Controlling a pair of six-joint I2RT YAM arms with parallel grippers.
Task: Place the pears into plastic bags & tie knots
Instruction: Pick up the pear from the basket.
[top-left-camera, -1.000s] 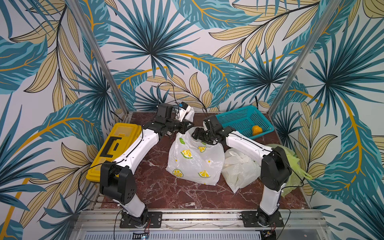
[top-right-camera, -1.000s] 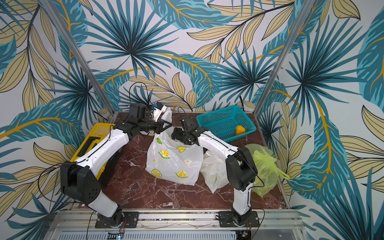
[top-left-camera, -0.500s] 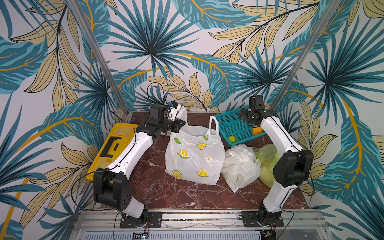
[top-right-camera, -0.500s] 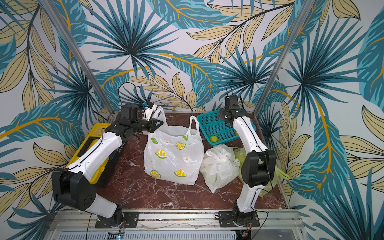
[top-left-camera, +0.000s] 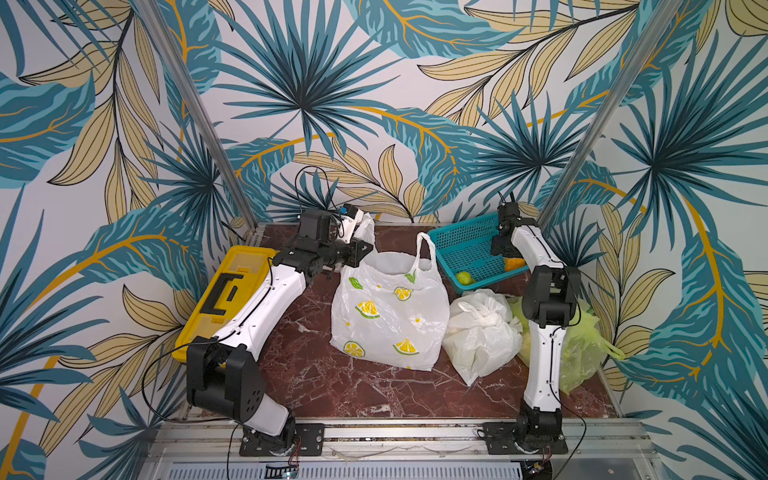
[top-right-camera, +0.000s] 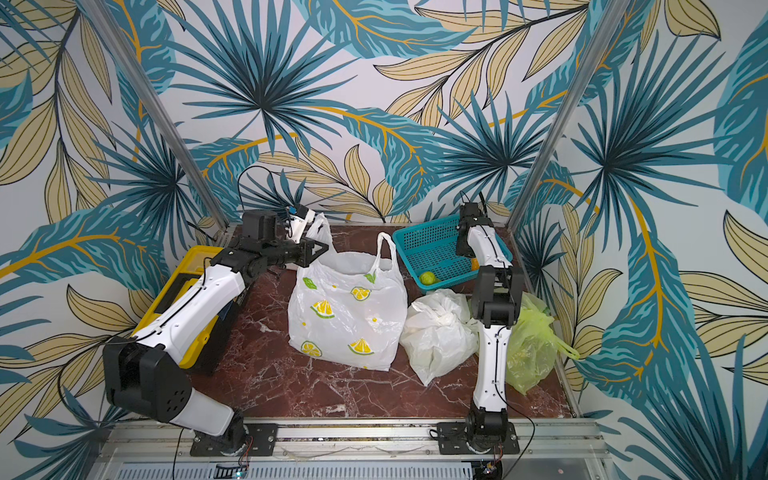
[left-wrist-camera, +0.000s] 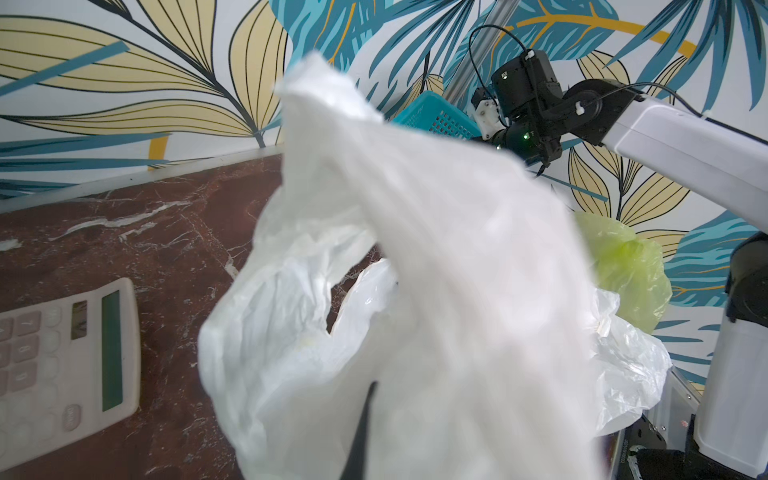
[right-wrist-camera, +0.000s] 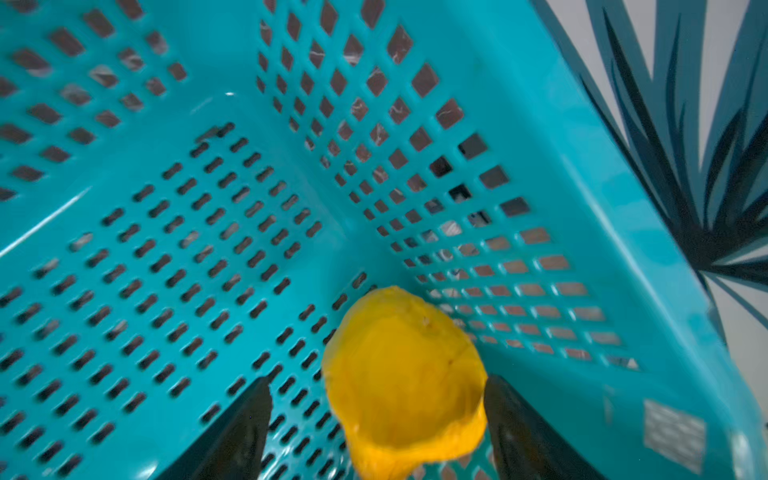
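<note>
Both fingers (right-wrist-camera: 245, 432) of my right gripper (right-wrist-camera: 376, 381) stand spread around the orange pear (right-wrist-camera: 405, 374), tips in view; my left gripper (top-left-camera: 363, 248), clenched on a handle of the white bag (top-left-camera: 386, 316), hides behind plastic.

The left arm (top-left-camera: 257, 307) and the right arm (top-left-camera: 544, 357) have glossy white shells between chunky black joints. Thin black cables (top-left-camera: 296, 191) loop from the wrists. Black base plates (top-left-camera: 307, 440) carry silver screws. The right hand (right-wrist-camera: 376, 381) has black tapered fingers (right-wrist-camera: 241, 432).

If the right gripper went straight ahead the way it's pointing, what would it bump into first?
The right gripper would probably meet the orange pear first, lying between its open fingers in the teal basket.
</note>
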